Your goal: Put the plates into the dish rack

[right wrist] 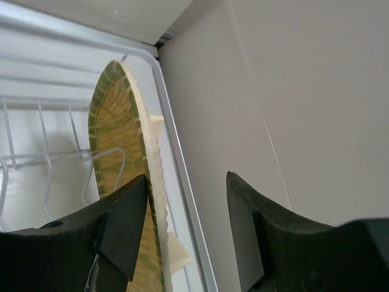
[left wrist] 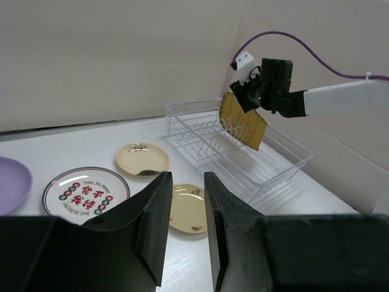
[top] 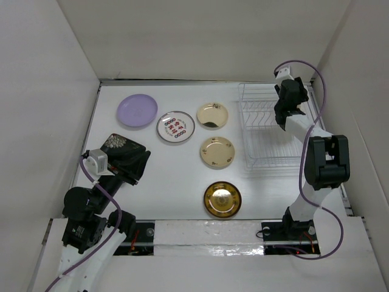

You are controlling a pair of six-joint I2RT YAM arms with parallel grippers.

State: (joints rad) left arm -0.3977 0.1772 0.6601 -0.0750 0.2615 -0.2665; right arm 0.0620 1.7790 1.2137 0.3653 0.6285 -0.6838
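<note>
Step in hand: seating the yellow woven-look square plate [left wrist: 243, 121] in the clear-white wire dish rack [top: 267, 143], which is sitting at 2 o'clk on the white worktop [top: 176, 179]. R arm [top: 316, 158] is reaching over the rack's 1 o'clk corner. R jaws are standing apart. The plate is leaning on one jaw w/ an open gap to the other, so no clamp is evident. The plate is standing on edge, tilted, beside the rack's end rail. Cannot tell whether its lower edge is bottoming in a slot.

L jaws are also standing apart, empty, hovering at 8 o'clk near the black floral square plate [top: 124, 152].

Judgement: one plate is going in and six are waiting on the worktop:
- lavender round plate [top: 137, 111], 11 o'clk
- white round plate w/ red-black pattern [top: 175, 126], beside it
- cream-gold round plate [top: 213, 115], 12 o'clk
- second cream-gold round plate [top: 217, 152], centre
- dark gold round plate [top: 222, 199], 6 o'clk
- the black floral one

Next move is calling for R arm to lift straight clear w/o tipping the plate. L arm [top: 91, 213] is placed for the black one.

View differences: top cam is hiding the yellow plate under R wrist. L wrist cam is showing it side-on over the rack. Only R wrist cam is showing the jaw gap.
</note>
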